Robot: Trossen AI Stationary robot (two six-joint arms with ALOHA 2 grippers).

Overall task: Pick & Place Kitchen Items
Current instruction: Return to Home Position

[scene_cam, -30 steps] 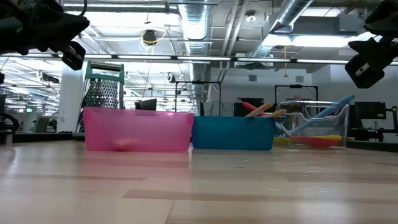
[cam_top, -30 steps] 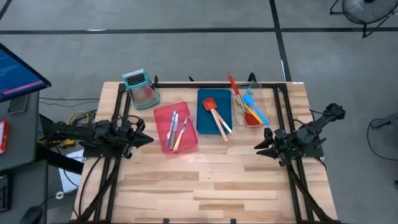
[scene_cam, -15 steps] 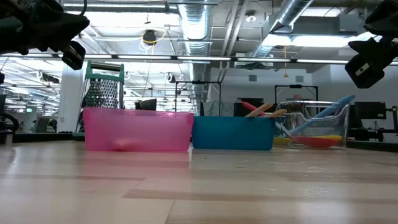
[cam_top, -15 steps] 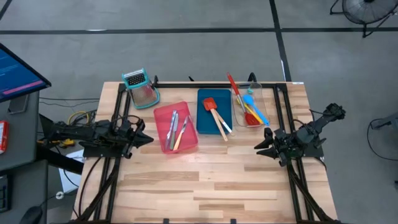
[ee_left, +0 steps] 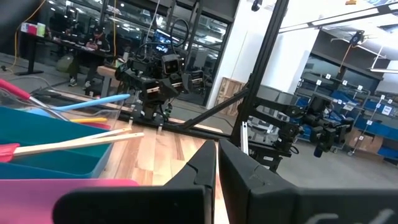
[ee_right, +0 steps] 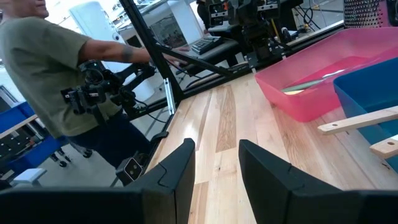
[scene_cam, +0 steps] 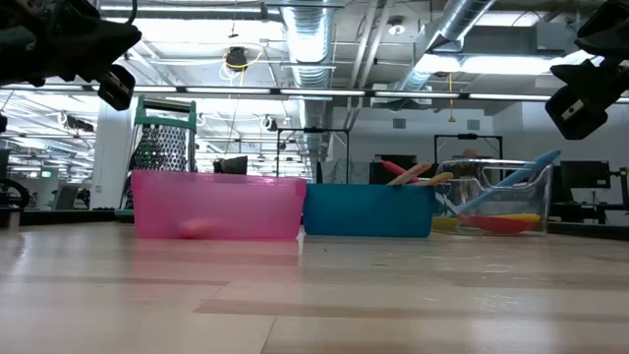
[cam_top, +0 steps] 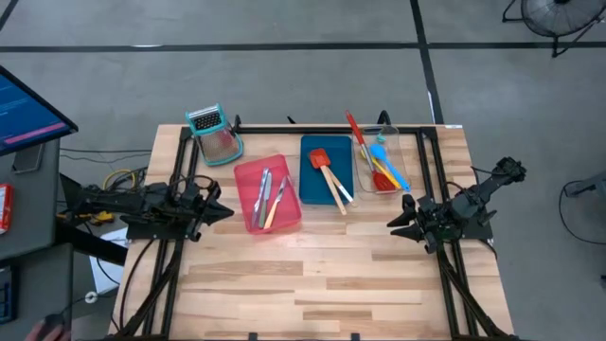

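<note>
knives (cam_top: 270, 199) in pink tray (cam_top: 244, 184), spatulas (cam_top: 331, 180) blue tray (cam_top: 311, 195)

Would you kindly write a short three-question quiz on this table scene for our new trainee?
1. What lies in the blue tray?
2. True or false: the left gripper and the right gripper both hold nothing.
3. The slim knives lie in: A the pink tray, B the blue tray, C the clear tray.
Key: 1. two wooden-handled spatulas, one with a red head; 2. true; 3. A.
</note>
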